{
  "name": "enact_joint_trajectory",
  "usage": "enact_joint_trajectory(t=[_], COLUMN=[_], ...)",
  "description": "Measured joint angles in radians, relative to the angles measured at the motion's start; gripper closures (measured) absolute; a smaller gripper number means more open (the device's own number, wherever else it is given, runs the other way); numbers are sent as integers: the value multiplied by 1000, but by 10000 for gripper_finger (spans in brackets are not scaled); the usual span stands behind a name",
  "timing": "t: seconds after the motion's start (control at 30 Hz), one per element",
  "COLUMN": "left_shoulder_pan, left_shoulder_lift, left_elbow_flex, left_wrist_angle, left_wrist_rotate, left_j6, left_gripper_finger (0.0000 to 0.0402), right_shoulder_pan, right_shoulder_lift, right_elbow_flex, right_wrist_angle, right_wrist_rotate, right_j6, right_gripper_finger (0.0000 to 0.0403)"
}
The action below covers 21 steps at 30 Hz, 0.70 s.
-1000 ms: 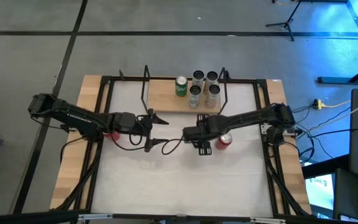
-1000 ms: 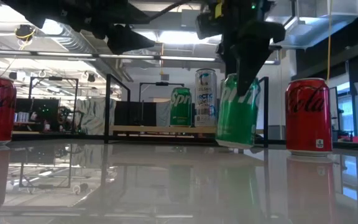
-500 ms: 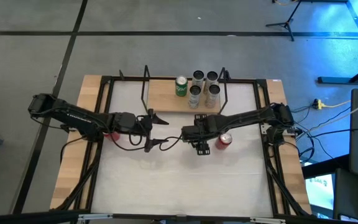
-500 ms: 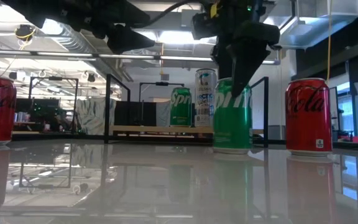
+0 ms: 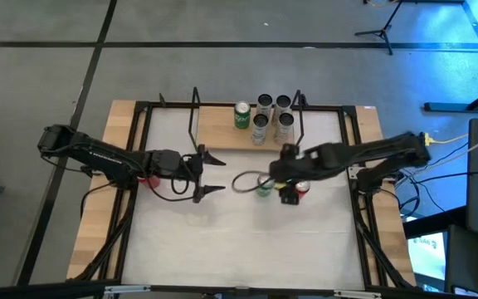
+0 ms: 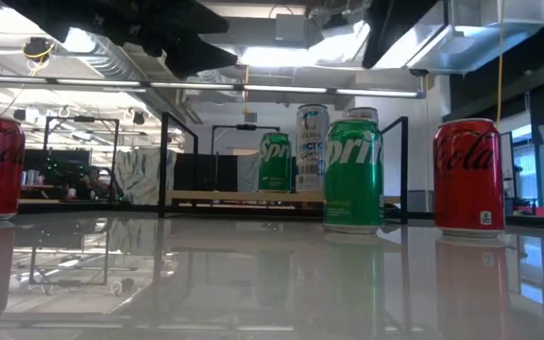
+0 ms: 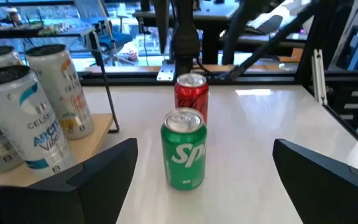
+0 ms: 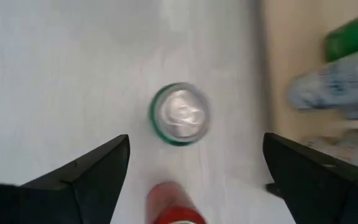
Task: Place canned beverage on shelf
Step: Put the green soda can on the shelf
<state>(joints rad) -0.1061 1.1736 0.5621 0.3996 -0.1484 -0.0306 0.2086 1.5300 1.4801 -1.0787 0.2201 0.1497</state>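
"Sprite" on green can point(image 6: 353, 175); apparently "Celsius Arctic" on white can point(image 7: 33, 124).

The 2 arms are dark, slim and jointed, each trailing a looping black cable, ending in 2 flat, pointed black fingers point(image 7: 107, 171).

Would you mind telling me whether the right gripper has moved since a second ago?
Yes. In the high view the right gripper has released the green Sprite can and shifted right, toward the red Coca-Cola can.

Upright green metal Sprite can point(image 6: 353, 175) under open right gripper point(image 5: 282, 184): glossy, smooth. White tabletop point(image 6: 253, 283): mirror-glossy. Small light-wood shelf board point(image 5: 222, 129): matt, thin black wire frames.
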Motion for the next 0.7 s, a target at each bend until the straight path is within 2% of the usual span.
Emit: enact_joint_trajectory(t=[0.3,0.43,0.7], left_shoulder_pan=[41,69,72], left_shoulder_lift=[150,251,505], left_elbow_flex=[13,86,307], left_wrist_angle=[181,171,153], left_wrist_rotate=[-19,9,115], left_j6=[-49,-98,-70], left_gripper_finger=[35,35,35], right_shoulder_pan=[1,0,1], right_shoulder_lift=[-340,-446,-562], right_elbow_flex=[-309,-432,-634], right_wrist_angle=[241,366,607], right_wrist_rotate=[124,178,216], right_j6=[34,31,-38], right_gripper_finger=[40,40,40])
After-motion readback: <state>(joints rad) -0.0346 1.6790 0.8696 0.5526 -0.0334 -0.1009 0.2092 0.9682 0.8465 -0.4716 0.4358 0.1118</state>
